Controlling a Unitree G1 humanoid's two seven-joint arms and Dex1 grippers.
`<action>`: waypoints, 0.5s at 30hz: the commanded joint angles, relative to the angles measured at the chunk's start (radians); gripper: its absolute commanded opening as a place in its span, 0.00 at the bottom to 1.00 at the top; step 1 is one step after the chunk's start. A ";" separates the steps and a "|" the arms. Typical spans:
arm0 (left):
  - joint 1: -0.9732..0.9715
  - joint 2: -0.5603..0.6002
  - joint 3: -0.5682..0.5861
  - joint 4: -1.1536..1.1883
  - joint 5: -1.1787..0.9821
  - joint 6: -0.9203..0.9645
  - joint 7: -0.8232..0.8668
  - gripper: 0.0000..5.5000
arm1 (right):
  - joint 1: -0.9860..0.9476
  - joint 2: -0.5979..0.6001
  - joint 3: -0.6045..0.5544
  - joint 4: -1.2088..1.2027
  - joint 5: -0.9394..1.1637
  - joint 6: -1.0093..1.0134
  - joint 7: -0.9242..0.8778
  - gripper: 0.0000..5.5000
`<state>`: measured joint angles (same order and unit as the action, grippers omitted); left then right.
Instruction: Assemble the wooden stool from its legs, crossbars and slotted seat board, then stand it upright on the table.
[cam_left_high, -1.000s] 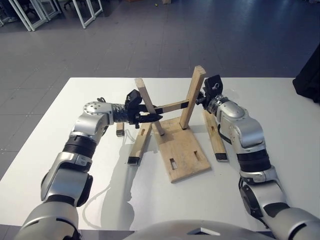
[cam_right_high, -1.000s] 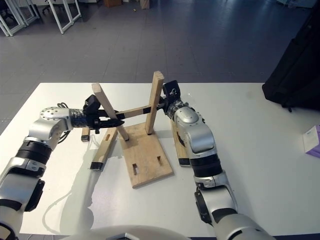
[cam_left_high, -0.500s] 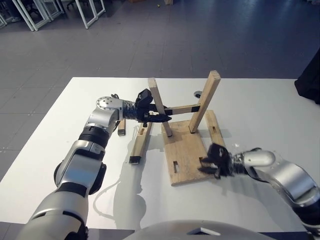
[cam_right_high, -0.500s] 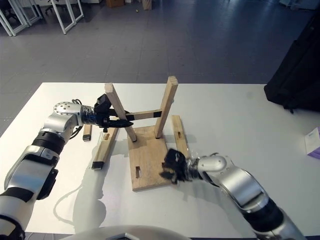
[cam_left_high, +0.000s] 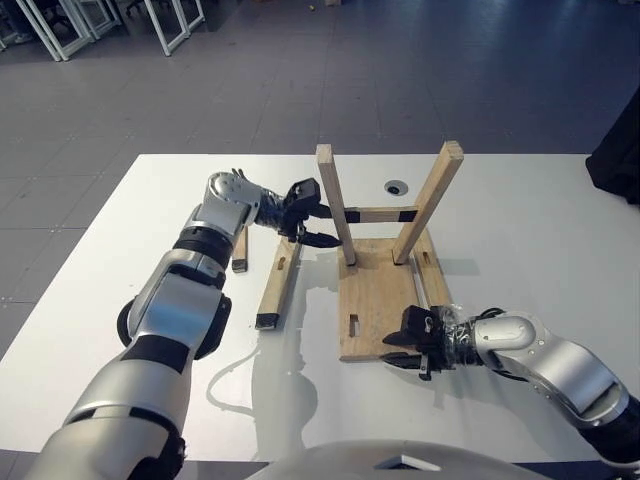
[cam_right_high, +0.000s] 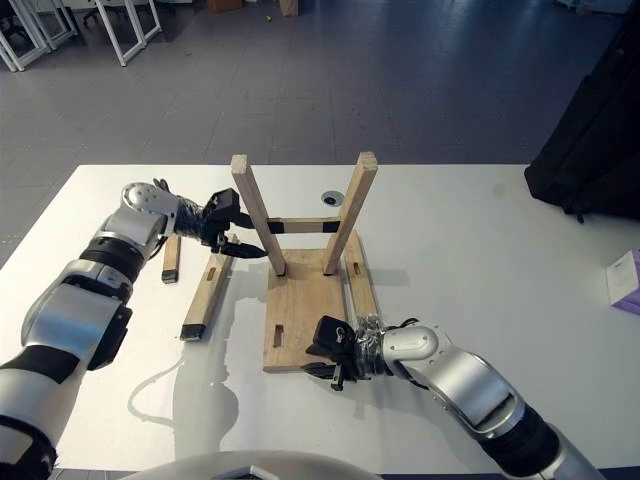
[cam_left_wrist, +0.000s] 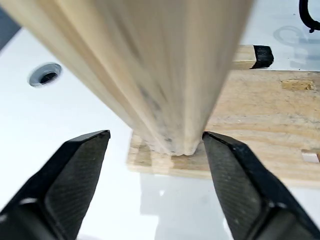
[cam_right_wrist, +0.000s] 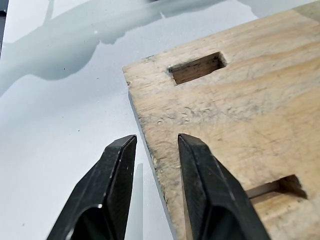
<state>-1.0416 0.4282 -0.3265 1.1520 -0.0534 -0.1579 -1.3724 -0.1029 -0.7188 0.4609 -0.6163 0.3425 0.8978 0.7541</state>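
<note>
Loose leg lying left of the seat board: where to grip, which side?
Probably grip the loose leg mid-length across its narrow width, from above, with the left gripper nearby. It lies flat on the table, both long sides free, clear of the seat board.

The right gripper (cam_left_high: 392, 352) left the leg (cam_left_high: 430, 200) — now beside the seat board (cam_left_high: 375, 290).

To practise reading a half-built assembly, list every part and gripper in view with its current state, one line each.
seat board, lying flat
near slots, empty
left upright leg, standing in a far slot
right upright leg, standing in a far slot
crossbar, joining the upright legs
left loose leg, lying flat
right loose leg, lying flat beside board
short bar, lying loose
left gripper, open around left upright leg
right gripper, partly closed at board's edge
</note>
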 joint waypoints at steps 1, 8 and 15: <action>-0.018 0.136 -0.007 -0.026 0.080 0.023 -0.089 0.72 | 0.030 0.012 0.017 0.018 -0.021 0.032 -0.044 0.27; 0.398 0.204 0.458 -0.869 -0.001 0.734 0.506 0.72 | -0.016 0.200 -0.224 -0.105 0.148 0.144 -0.163 0.27; 0.814 -0.331 0.671 -1.438 0.172 1.056 1.154 0.72 | -0.146 0.413 -0.344 -0.144 0.239 0.264 -0.332 0.27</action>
<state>-0.3868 0.3050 0.2179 -0.0650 0.0540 0.7575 -0.5152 -0.1643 -0.3828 0.1947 -0.7046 0.5227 1.0680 0.5051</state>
